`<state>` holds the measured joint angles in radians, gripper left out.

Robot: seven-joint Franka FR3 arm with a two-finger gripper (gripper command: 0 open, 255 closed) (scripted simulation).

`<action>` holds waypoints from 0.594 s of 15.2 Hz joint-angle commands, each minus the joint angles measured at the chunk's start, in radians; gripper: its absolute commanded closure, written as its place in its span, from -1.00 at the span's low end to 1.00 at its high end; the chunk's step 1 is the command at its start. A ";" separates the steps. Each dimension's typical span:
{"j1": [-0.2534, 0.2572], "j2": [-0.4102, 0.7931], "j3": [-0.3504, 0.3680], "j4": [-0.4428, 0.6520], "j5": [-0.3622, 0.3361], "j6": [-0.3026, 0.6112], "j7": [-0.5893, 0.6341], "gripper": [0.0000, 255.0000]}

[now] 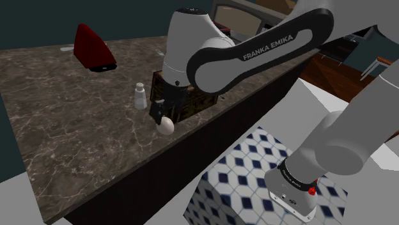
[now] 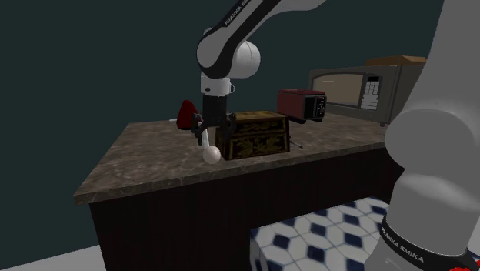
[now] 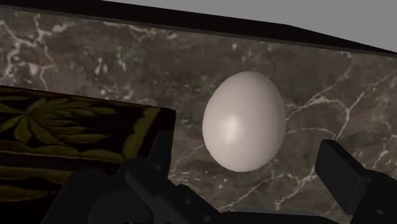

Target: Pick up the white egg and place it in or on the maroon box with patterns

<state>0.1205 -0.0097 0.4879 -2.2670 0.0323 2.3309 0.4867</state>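
Egg point(image 3: 243, 121) near counter point(image 3: 95, 57) edge, between spread end effector point(image 3: 247, 145) fingers.

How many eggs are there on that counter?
1. The egg lies on the dark marble counter near its edge, beside the patterned box, within the open gripper. Others could hide behind the box.

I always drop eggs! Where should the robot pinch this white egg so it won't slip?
Probably across the egg's fat middle, coming down from above. It lies on the counter, rounded sides facing the open gripper's jaws, and the patterned box beside it blocks a sideways approach.
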 commanded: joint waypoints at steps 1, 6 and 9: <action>0.002 0.040 0.003 0.003 -0.021 0.042 0.018 -1.00; 0.006 0.095 0.001 -0.013 -0.059 0.106 0.046 -1.00; 0.007 0.101 0.000 -0.014 -0.064 0.113 0.049 -1.00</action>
<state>0.1279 0.0887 0.4890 -2.2795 -0.0302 2.4403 0.5353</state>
